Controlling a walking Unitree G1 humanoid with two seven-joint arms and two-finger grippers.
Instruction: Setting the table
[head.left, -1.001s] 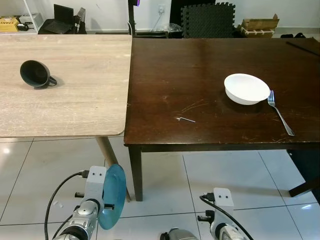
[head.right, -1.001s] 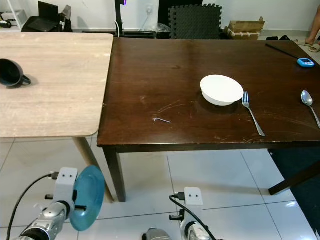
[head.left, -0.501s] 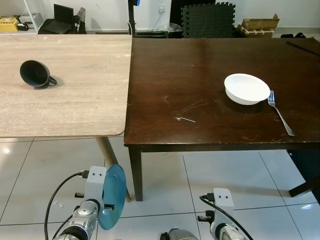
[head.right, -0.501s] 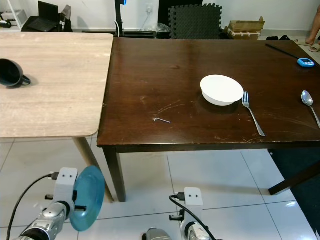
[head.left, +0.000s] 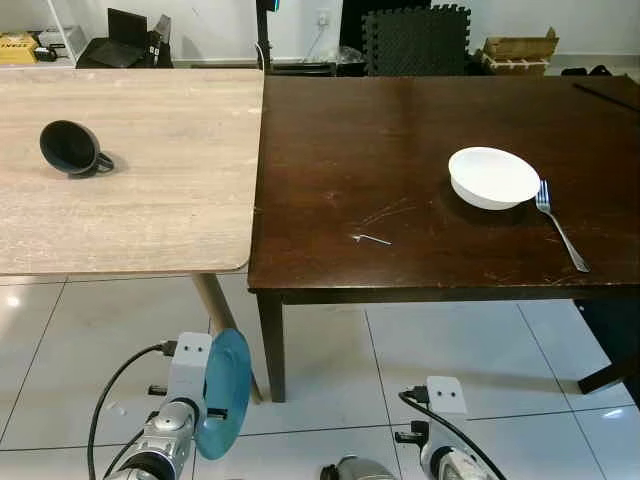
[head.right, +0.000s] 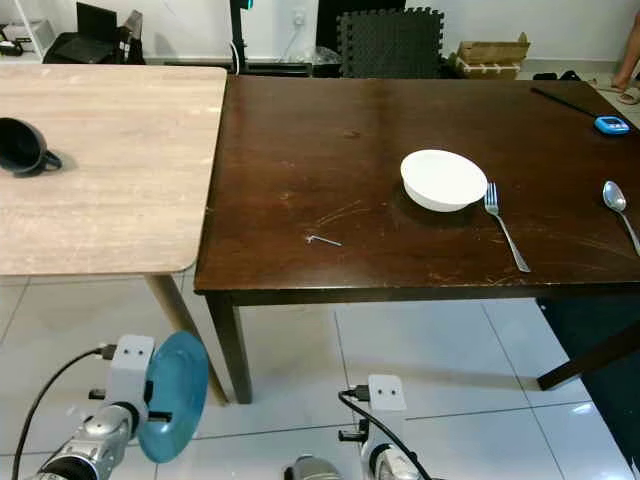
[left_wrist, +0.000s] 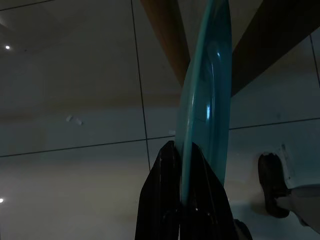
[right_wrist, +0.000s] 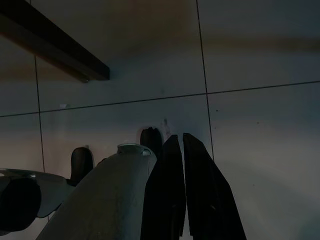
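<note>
**Plate held low as table stood half laid**

Plate (left_wrist: 207, 95), teal and held on edge, sat clamped by its rim between the two black fingers of the left gripper (left_wrist: 181, 165), low beside the robot and well below the tabletops, over the white tiled floor (head.left: 90, 350). The right gripper (right_wrist: 181, 150) hung empty at the robot's other side, its fingers drawn nearly together with a thin gap between them, though the wrist picture was dim enough that the gap could be a trick of shade.

Ahead stood the dark wooden table (head.right: 330, 170), where a white bowl (head.right: 443, 179) rested with a fork (head.right: 504, 238) just beside it on the right and a spoon (head.right: 619, 210) farther along the same edge. A small bent metal piece (head.right: 322, 240) lay nearer the front edge. On the adjoining light wooden table (head.left: 150, 170), a dark mug (head.left: 68, 148) lay tipped on its side.

By this showing, one setting was partly laid; the plate had not yet reached the table, and the mug seemed yet to be fetched.
</note>
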